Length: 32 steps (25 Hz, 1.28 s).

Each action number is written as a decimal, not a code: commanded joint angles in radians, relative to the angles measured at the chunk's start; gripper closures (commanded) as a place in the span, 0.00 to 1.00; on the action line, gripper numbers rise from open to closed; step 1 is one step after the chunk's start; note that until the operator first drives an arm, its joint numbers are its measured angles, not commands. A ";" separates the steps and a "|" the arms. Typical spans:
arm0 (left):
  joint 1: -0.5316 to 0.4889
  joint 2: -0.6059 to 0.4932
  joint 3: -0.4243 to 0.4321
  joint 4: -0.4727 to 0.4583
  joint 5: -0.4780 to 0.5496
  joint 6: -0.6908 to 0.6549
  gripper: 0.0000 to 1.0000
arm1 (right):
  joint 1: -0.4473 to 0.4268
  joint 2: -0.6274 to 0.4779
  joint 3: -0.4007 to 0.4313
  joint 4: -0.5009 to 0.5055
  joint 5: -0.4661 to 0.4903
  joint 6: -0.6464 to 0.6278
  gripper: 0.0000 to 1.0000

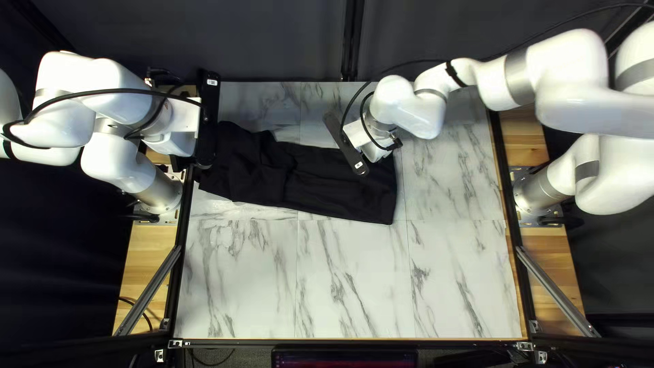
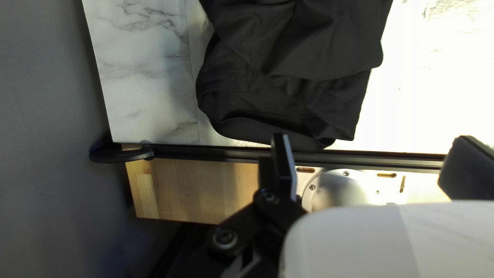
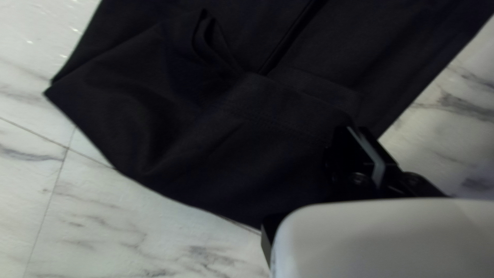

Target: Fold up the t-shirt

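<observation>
T-shirt (image 1: 327, 184) lies black and rumpled, left hand (image 1: 208, 119) spread empty, right hand (image 1: 346, 145) closed, whether on cloth I can't tell

Near side offering passage, both ends of the t-shirt (image 1: 320, 184) obstructed
I'm seeing a lane running across the near tabletop (image 1: 354, 286), while my left gripper (image 1: 207, 126) and right gripper (image 1: 349, 148) are blocking approaches from above.
</observation>
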 commanded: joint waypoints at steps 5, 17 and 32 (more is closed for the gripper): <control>0.000 0.000 0.000 0.000 0.000 0.000 0.00 | 0.013 0.034 -0.028 0.024 0.008 -0.024 1.00; 0.000 0.000 0.000 0.000 0.000 0.000 0.00 | 0.026 0.016 -0.042 -0.010 0.057 0.023 0.00; 0.000 0.000 0.000 0.000 0.000 0.000 0.00 | 0.253 -0.170 0.060 -0.042 0.134 0.540 0.00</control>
